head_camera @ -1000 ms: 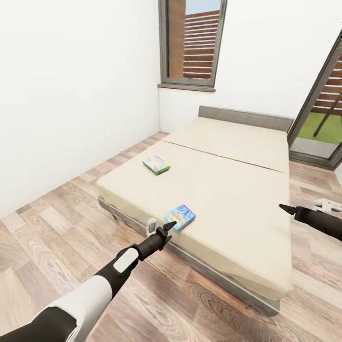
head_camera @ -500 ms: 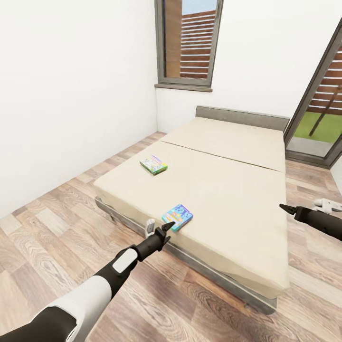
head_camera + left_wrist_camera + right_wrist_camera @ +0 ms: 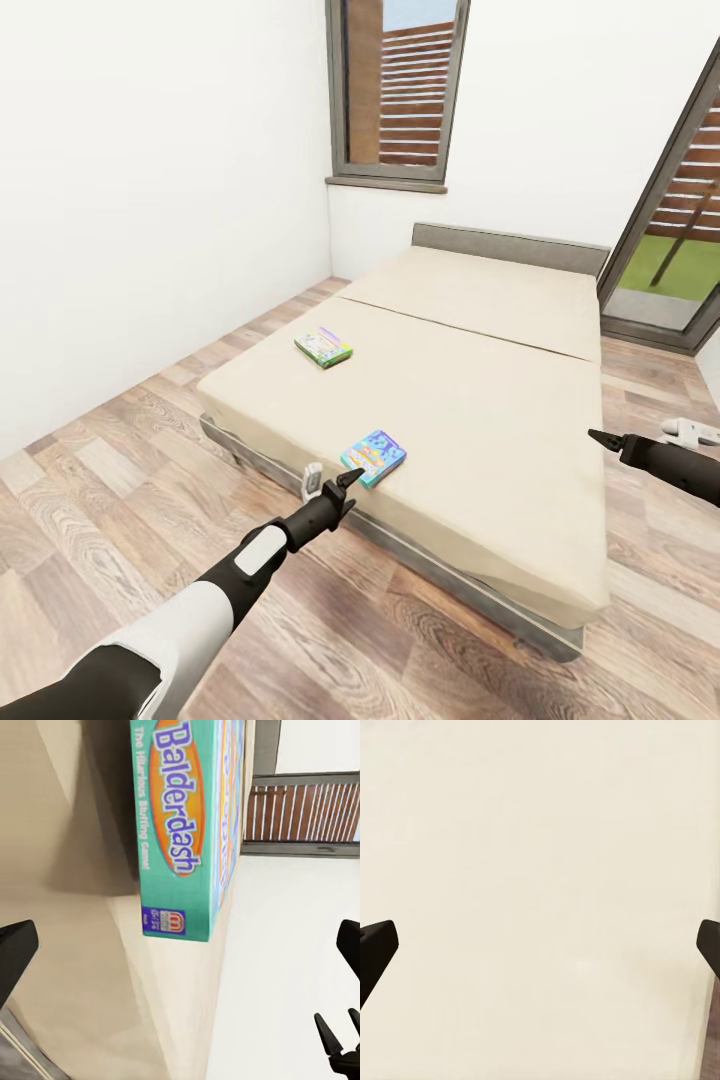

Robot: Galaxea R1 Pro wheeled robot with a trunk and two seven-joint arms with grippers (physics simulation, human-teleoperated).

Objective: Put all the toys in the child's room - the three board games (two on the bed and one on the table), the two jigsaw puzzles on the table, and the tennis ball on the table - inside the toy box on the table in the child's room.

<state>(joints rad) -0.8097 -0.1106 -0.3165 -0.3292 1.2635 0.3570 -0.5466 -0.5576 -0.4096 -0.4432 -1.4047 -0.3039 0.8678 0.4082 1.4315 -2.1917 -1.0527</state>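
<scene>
A beige bed is seen filling the middle of the head view, with two board games lying flat on its mattress. The Balderdash board game sits near the bed's front edge at lower centre, and the left pincer is held just short of it, its fingers spread wide with nothing between them; in the left wrist view the box's teal side is framed between the two dark fingertips. A second board game lies well apart, toward the left side of the mattress. The right pincer is held at the right edge of the frame over the bed, spread open and empty, with bare mattress shown between its tips. A window is visible at upper centre.
</scene>
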